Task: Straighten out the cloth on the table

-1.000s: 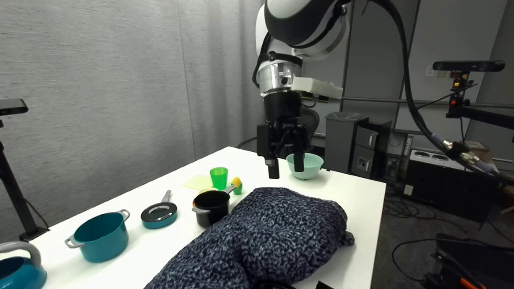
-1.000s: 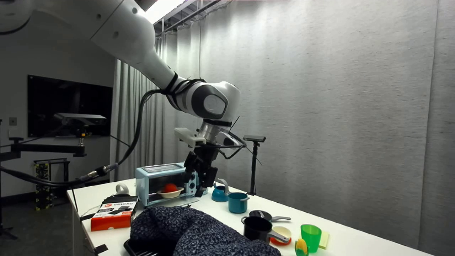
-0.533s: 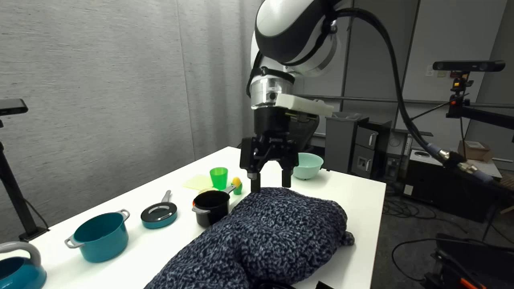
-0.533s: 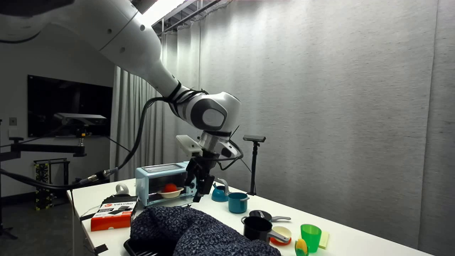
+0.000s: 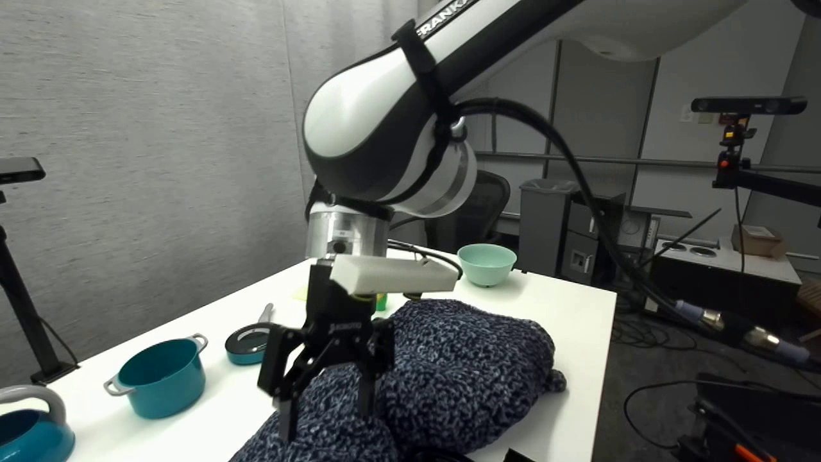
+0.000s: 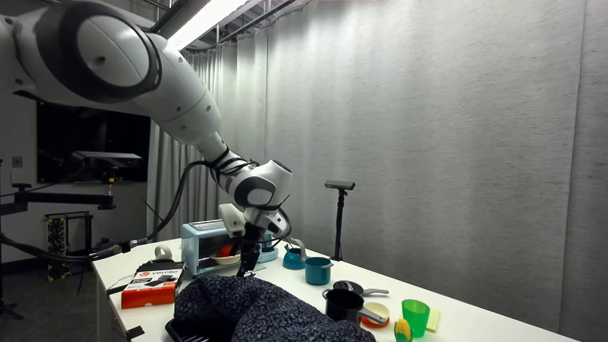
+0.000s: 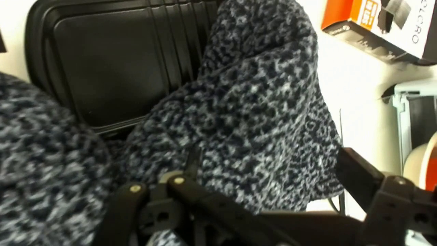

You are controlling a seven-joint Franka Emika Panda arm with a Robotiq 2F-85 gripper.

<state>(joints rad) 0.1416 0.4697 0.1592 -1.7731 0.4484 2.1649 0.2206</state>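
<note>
Gripper (image 6: 243, 271) nr rumpled dk cloth (image 6: 280, 308), lt-blue toaster oven (image 6: 209, 233) bhnd.

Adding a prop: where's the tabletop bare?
In an exterior view, the table is bare between the mint bowl, the cloth and the edge at picture right. A strip between the teal pot and cloth is also free, though the gripper hangs nearby. Crowded: black saucepan, cream bowl, green cup and toy corn, beside the cloth.
</note>
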